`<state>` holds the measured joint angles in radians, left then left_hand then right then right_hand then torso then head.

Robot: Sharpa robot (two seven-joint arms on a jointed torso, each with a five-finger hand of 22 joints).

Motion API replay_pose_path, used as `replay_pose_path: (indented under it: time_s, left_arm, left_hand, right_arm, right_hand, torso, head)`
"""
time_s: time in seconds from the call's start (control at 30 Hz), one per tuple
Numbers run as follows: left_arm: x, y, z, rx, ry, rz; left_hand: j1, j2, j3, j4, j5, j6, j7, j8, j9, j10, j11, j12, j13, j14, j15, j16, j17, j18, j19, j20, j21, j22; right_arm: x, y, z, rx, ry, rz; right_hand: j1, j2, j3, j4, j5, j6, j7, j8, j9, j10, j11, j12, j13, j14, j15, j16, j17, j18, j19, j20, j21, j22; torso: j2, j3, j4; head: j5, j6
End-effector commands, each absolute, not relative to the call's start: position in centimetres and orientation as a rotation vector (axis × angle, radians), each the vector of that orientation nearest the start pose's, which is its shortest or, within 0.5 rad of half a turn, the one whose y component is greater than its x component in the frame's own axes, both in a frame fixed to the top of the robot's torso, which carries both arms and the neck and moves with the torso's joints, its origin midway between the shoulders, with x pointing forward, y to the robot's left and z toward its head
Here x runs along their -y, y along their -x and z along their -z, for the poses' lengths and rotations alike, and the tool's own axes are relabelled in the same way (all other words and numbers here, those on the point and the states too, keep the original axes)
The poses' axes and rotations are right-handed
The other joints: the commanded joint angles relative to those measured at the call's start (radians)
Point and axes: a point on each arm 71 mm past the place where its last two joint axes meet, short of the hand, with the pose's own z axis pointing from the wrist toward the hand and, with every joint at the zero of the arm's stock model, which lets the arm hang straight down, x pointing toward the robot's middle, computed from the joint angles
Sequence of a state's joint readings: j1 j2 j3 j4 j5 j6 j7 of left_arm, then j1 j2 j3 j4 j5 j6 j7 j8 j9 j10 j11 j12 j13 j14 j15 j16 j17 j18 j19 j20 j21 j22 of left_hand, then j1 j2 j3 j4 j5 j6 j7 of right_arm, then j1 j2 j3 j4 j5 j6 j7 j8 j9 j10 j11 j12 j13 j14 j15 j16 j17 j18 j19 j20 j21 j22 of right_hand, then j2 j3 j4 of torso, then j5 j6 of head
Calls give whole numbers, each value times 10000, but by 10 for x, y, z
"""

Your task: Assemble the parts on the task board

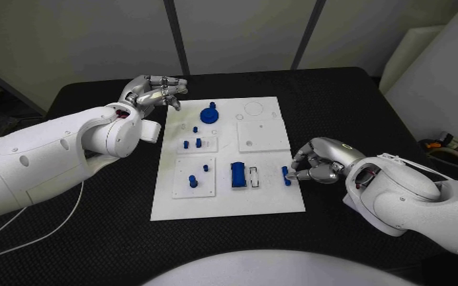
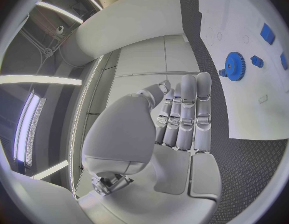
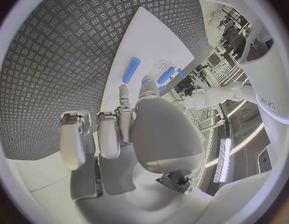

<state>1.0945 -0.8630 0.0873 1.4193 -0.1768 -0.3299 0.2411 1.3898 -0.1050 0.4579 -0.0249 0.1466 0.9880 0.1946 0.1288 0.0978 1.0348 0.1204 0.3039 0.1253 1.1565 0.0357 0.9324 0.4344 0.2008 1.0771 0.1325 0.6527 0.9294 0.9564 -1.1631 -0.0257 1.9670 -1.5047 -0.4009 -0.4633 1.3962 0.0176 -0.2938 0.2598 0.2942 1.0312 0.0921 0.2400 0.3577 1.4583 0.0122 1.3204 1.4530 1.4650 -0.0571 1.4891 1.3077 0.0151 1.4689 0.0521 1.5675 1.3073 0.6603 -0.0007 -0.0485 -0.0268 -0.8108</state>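
Note:
The white task board (image 1: 224, 200) lies in the middle of the table. On it are a blue gear (image 1: 210, 114), a blue block (image 1: 237, 175) and several small blue pegs, one of them (image 1: 192, 181) near the front left. A blue peg (image 1: 285, 173) lies at the board's right edge, just off the fingertips of my right hand (image 1: 320, 160). In the right wrist view this peg (image 3: 131, 69) lies free on the board (image 3: 151, 40), a little beyond the fingertips (image 3: 123, 92). My left hand (image 1: 153, 93) hovers past the board's far left corner, fingers straight and holding nothing. The gear (image 2: 233, 63) also shows beyond the left hand (image 2: 182, 114).
A white cable (image 1: 47, 223) trails over the black table at the front left. A white sub-plate (image 1: 263, 135) and a drawn circle (image 1: 254, 108) mark the board's far right part. White panels (image 1: 420, 67) stand past the table's right edge.

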Motion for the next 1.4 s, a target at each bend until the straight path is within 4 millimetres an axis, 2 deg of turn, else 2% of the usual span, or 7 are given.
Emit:
replay_pose_path:
  time_s: [0.03,0.4,0.6,1.03,1.13,1.27,1.4]
  left_arm:
    - [-254,-504,198,-14644,11190,13296]
    - [-254,-504,198,-14652,11193,13300]
    - [-254,-503,199,-14661,11195,13303]
    - [-255,-503,199,-14656,11207,13274]
    - [-255,-503,199,-14654,11208,13267]
    - [-256,-503,199,-14655,11208,13267]
    - [-256,-503,199,-14655,11208,13265]
  left_hand:
    - [-20,109,-50,2,-13,-81,14,54,-12,-39,2,41,-12,-55,-5,12,-13,-179,-39,-1,-35,-16]
    - [-12,116,-59,-8,-12,-90,18,65,-20,-54,4,61,-13,-60,-4,20,-24,-178,-39,0,-39,-16]
    - [-12,116,-59,-8,-12,-90,18,65,-20,-54,4,61,-13,-60,-4,20,-24,-178,-39,0,-39,-16]
    - [-12,116,-59,-8,-12,-90,18,65,-20,-54,4,61,-13,-60,-4,20,-24,-178,-39,0,-39,-16]
    - [-12,116,-59,-8,-12,-90,18,65,-20,-54,4,61,-13,-60,-4,20,-24,-178,-39,0,-39,-16]
    - [-12,116,-59,-8,-12,-90,18,65,-20,-54,4,61,-13,-60,-4,20,-24,-178,-39,0,-39,-16]
    - [-8,121,-63,-13,-11,-96,20,70,-25,-64,5,71,-14,-64,-3,24,-31,-178,-40,1,-41,-16]
  right_arm:
    - [238,-358,239,-19069,-813,-4090]
    - [229,-366,247,-19297,-679,-3790]
    - [225,-366,252,-19708,-392,-3664]
    - [215,-363,260,-20279,852,-3022]
    - [212,-363,260,-20153,1434,-2687]
    - [207,-362,262,-20095,2152,-2259]
    - [203,-361,263,-20026,2475,-2093]
  right_hand:
    - [-76,-9,-15,79,70,81,-24,-48,-16,153,-18,-2,-462,794,21,-12,1361,-151,1019,58,33,2635]
    - [-84,47,-11,157,206,215,-65,-47,-9,157,-47,-6,-456,795,3,-11,1364,-151,1019,46,33,2635]
    - [-15,50,-3,145,239,351,-110,-11,15,159,-82,-7,-452,795,-22,-11,1366,-151,1019,30,33,2635]
    - [667,24,152,-231,337,672,-271,68,155,176,-229,13,-415,815,-150,48,1461,-151,1019,-87,33,2635]
    - [810,-20,172,-334,263,669,-268,47,174,163,-232,-13,-425,814,-157,48,1463,-151,1019,-102,33,2635]
    - [975,-40,284,-452,-364,675,-249,-4,218,145,-217,-55,-437,814,-150,55,1481,-151,1019,-109,33,2635]
    - [1090,-3,427,-510,-327,670,-250,-43,232,147,-219,-48,-426,821,-151,78,1518,-151,1019,-109,33,2635]
  torso:
    - [4,-3,12]
    - [19,6,3]
    - [16,1,21]
    - [7,-3,8]
    - [0,-7,11]
    - [0,-8,22]
    - [-2,-6,16]
  head:
    - [0,17]
    - [14,5]
    - [26,-31]
    - [47,-89]
    - [62,-97]
    - [74,-104]
    - [96,-92]
